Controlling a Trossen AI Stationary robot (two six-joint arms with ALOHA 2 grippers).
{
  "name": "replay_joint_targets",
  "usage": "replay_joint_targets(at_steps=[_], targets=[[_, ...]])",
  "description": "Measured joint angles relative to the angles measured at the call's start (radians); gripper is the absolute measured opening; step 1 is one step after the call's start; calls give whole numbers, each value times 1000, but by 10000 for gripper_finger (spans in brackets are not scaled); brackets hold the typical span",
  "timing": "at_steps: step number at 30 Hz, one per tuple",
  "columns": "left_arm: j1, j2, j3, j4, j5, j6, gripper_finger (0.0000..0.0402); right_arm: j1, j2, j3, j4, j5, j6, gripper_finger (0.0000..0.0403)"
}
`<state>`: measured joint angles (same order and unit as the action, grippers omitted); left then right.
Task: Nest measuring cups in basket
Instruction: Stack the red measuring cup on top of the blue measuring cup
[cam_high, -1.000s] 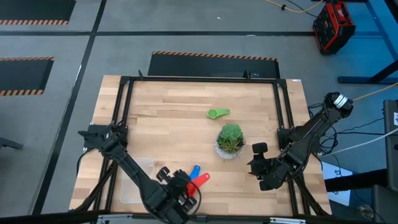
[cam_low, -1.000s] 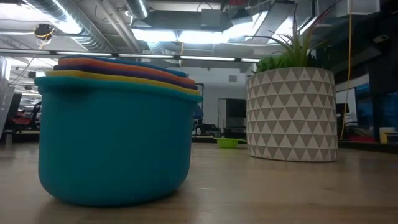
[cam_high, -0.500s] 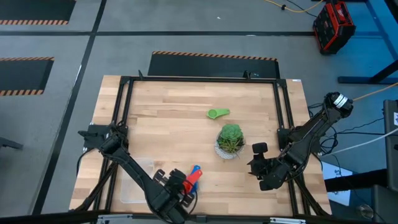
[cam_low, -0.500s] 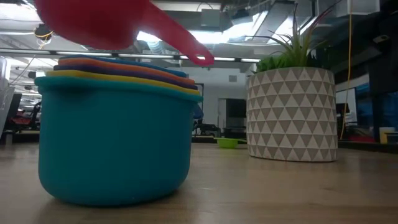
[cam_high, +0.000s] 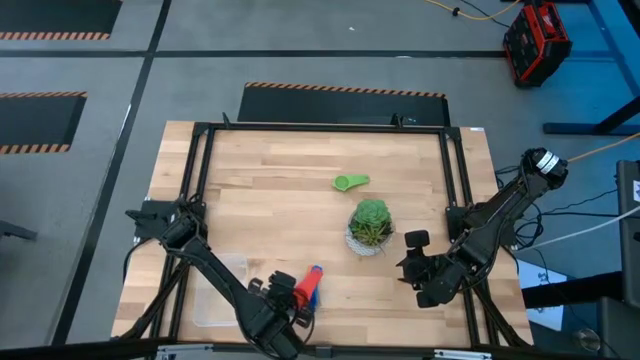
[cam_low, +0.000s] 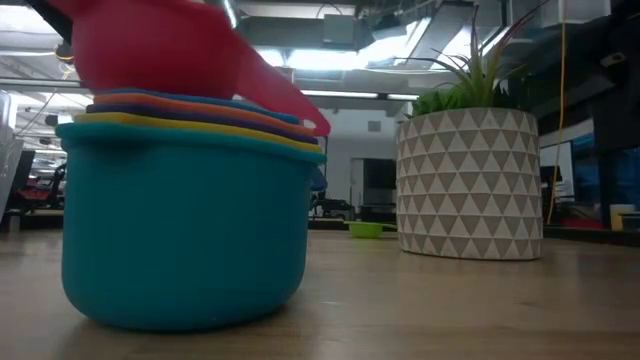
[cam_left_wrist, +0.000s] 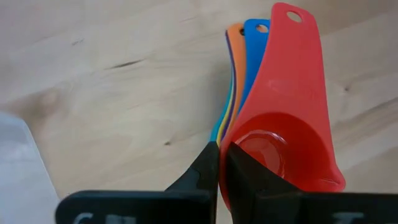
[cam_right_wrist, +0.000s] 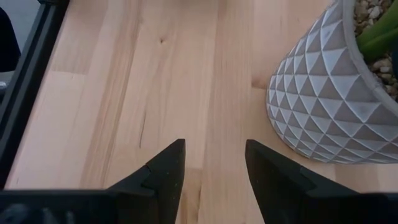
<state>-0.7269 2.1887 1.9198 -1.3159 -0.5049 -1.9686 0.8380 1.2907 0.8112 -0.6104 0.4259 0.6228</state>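
Basket (cam_high: 222, 290) of clear plastic lies at the table's (cam_high: 280, 190) near left. Just right of it, nested cups (cam_low: 185, 230) stand; the left claw (cam_left_wrist: 219, 163) pinches a red cup (cam_left_wrist: 287, 130) above them. A green cup (cam_high: 350, 182) lies far. The right claw (cam_right_wrist: 214, 162) hangs half-open, empty, beside the plant pot (cam_right_wrist: 329, 112).

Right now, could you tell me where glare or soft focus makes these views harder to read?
Low view: ceiling lights blow out behind the red cup, which looks soft so near the lens, as does the teal cup. Left wrist view: the left gripper fingers are blurred. High view: evenly lit, and the green cup reads clearly.
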Motion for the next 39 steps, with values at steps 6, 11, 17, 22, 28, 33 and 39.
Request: replay_joint_targets(at_steps=[6, 11, 17, 22, 28, 33, 39], targets=[[4, 0, -2, 27, 1, -52, 8, 0, 0, 0, 2, 0, 1, 173], [18, 0, -2, 54, -1, -67, 8, 0, 0, 0, 5, 0, 0, 173], [41, 6, -2, 79, 17, -67, 8, 0, 0, 0, 16, 0, 1, 173], [49, 6, -2, 78, 52, -66, 8, 0, 0, 0, 17, 0, 1, 173], [48, 6, -2, 79, 80, -67, 16, 0, 0, 0, 16, 0, 0, 173], [48, 6, -2, 79, 84, -66, 27, 0, 0, 0, 16, 0, -2, 173], [48, 6, -2, 80, 112, -66, 31, 0, 0, 0, 16, 0, -3, 173]])
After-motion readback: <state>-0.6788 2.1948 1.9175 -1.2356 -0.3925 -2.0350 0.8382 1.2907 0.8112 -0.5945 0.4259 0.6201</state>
